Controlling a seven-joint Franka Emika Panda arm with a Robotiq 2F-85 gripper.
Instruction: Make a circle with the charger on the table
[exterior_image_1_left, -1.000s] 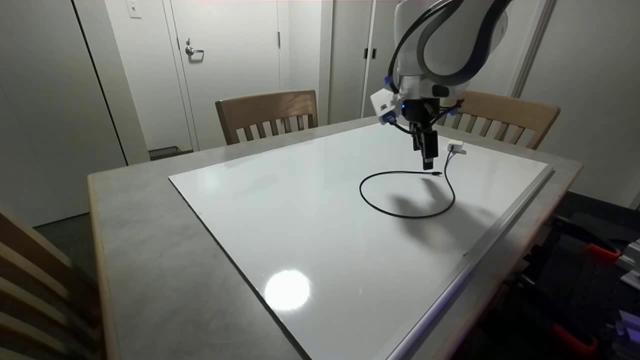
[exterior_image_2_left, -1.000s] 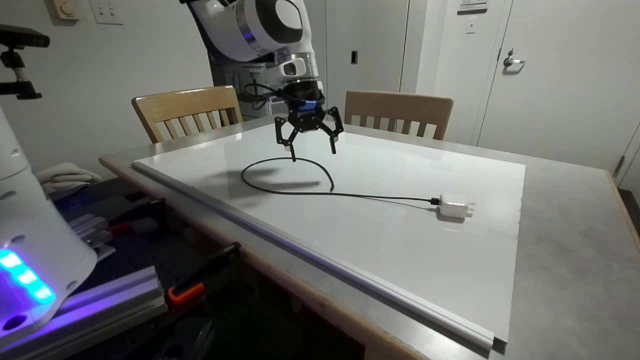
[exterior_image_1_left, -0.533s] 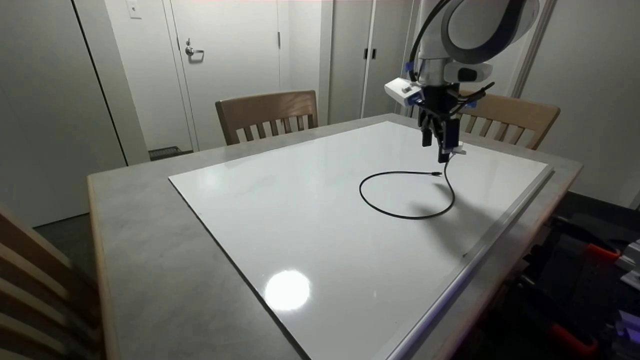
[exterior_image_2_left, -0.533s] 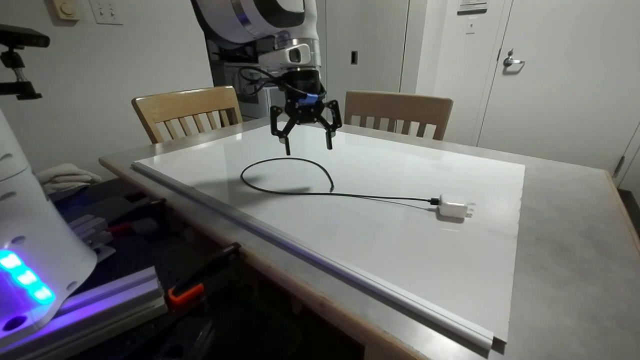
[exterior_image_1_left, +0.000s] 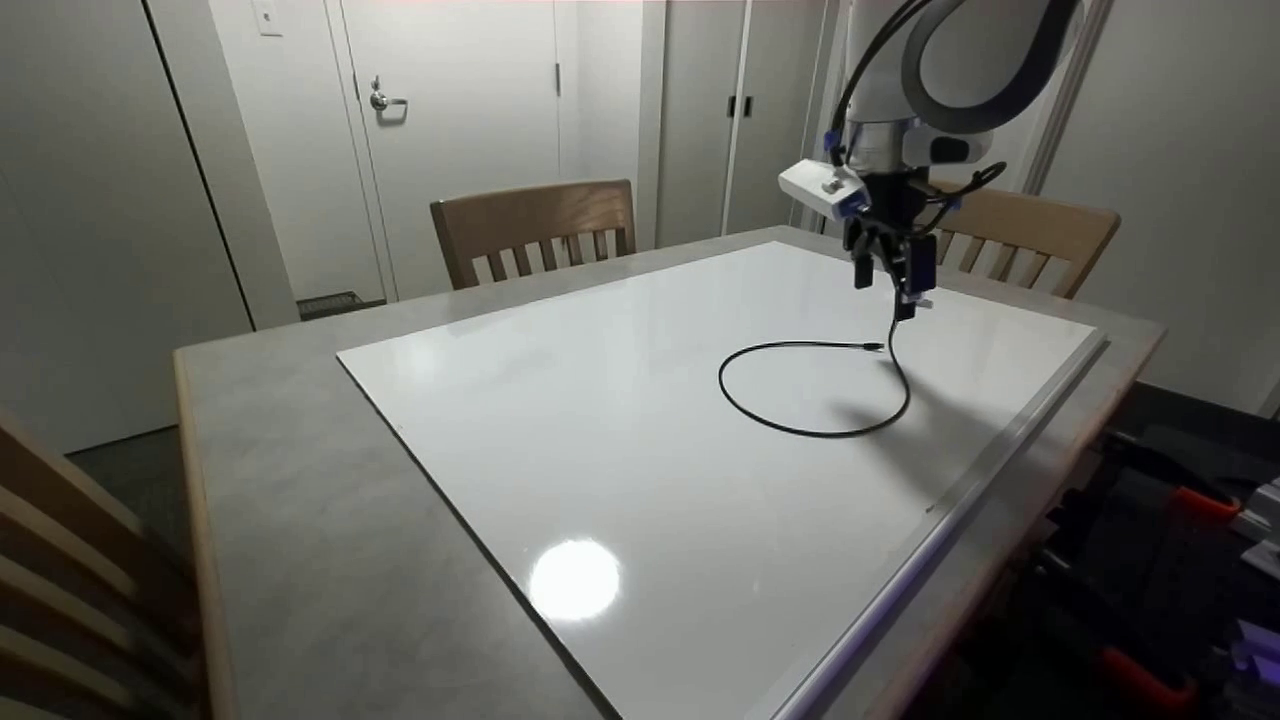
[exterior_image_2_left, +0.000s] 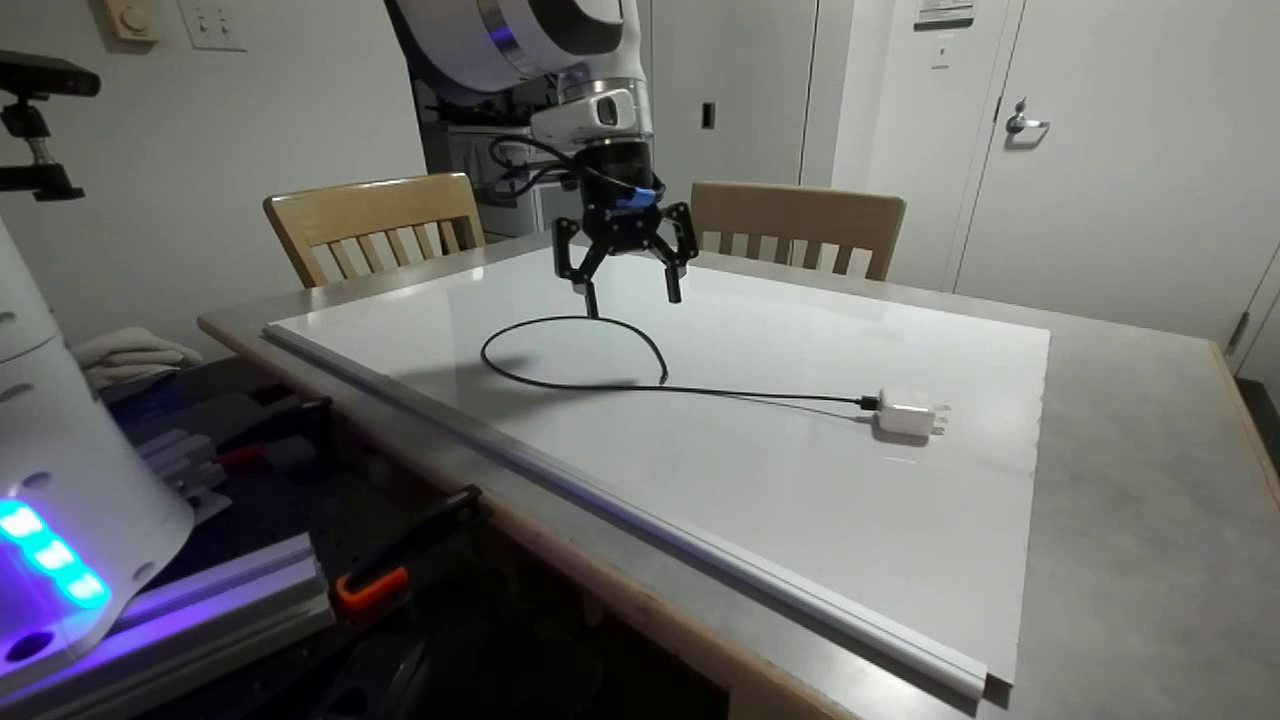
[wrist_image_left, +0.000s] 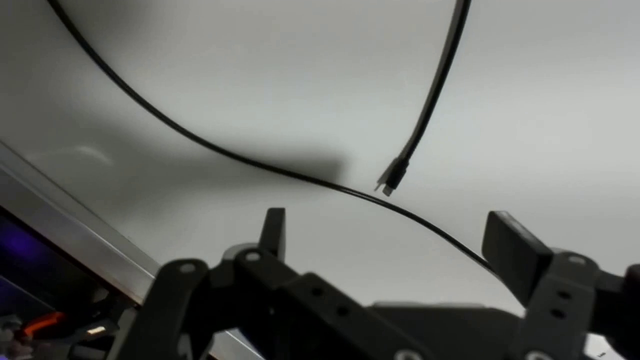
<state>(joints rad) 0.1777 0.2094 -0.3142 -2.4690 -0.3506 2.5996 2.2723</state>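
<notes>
I have the arm (exterior_image_2_left: 455, 50) extended down from the top edge of both exterior views, its wrist (exterior_image_2_left: 598, 115) turned so that the black gripper (exterior_image_2_left: 633, 300) points roughly straight down in mid-air. My jaws are parted wide: in the wrist view the two fingers (wrist_image_left: 515, 257) stand well apart, one toward each side, in the lower half. A white housing (exterior_image_1_left: 818, 188) juts from the wrist, a black cable (exterior_image_1_left: 848, 95) runs alongside the arm, and cyan lights (exterior_image_2_left: 52, 553) glow on my white base (exterior_image_2_left: 75, 440).
</notes>
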